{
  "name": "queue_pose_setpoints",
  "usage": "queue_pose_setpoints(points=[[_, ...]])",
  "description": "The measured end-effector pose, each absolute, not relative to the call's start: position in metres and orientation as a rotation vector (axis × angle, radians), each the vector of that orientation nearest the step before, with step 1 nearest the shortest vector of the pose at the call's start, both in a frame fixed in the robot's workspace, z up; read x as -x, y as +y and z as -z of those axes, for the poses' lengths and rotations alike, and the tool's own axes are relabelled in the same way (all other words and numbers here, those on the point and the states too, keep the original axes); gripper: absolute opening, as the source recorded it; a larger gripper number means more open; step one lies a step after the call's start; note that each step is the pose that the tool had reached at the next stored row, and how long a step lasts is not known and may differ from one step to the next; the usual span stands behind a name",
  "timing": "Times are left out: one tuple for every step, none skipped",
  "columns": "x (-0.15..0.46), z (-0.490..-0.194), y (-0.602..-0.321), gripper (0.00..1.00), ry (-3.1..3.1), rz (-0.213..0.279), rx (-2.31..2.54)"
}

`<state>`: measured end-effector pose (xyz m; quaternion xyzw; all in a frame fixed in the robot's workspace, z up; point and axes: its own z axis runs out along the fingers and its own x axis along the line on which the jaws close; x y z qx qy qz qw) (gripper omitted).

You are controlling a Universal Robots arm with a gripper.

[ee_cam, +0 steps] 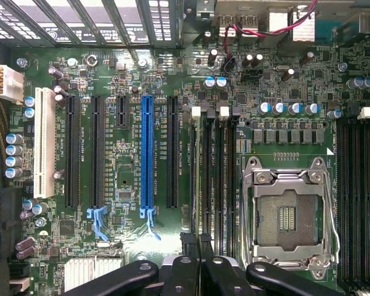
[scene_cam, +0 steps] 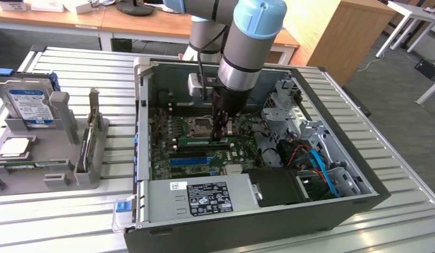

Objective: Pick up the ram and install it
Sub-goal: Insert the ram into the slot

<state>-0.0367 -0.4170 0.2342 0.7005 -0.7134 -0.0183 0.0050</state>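
One narrow green board, the ram (scene_cam: 200,141), stands on its long edge inside the open computer case (scene_cam: 142,105). It is thin and long, with a white label on the side facing the exterior camera and a few small dark chips beside the label. It sits in line with the black memory slots (ee_cam: 225,172) on the motherboard (scene_cam: 168,126). The empty CPU socket (scene_cam: 203,125) is just beyond it, and the long blue slot (scene_cam: 189,159) lies nearer the camera. Whether its lower edge is fully down in a slot cannot be told. The gripper (scene_cam: 219,136) reaches straight down from the arm onto the part of the ram toward the exterior view's right. Its black fingers (ee_cam: 186,259) are drawn almost together with only a slim dark slit between them, and they pinch the stick's top edge. In the wrist view the fingertips end right over the row of black slots, beside the socket's metal frame. At the case's near side sits the grey power supply (scene_cam: 203,197) with its black label. On the slatted metal table (scene_cam: 386,221), toward the exterior view's left and well apart from the case, a grey rack (scene_cam: 59,174) holds a hard drive (scene_cam: 27,105) upright.
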Motion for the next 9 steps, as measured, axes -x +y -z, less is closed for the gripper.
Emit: queue_pose_setpoints(points=[[0.0367, -0.2342, -0.4170, 0.12, -2.233, 0.057, -2.195], [0.0367, -0.2342, -0.4170, 0.12, -2.231, 0.057, -2.196], [0.0368, -0.2342, -0.4169, 0.12, -2.230, 0.057, -2.198], [0.0368, -0.2342, -0.4170, 0.12, -2.227, 0.056, -2.200], [0.0368, -0.2342, -0.4170, 0.12, -2.225, 0.056, -2.202], [0.0368, -0.2342, -0.4169, 0.12, -2.224, 0.056, -2.203], [0.0368, -0.2342, -0.4169, 0.12, -2.224, 0.056, -2.203], [0.0368, -0.2341, -0.4169, 0.12, -2.224, 0.056, -2.203], [0.0368, -0.2341, -0.4169, 0.12, -2.224, 0.056, -2.203]])
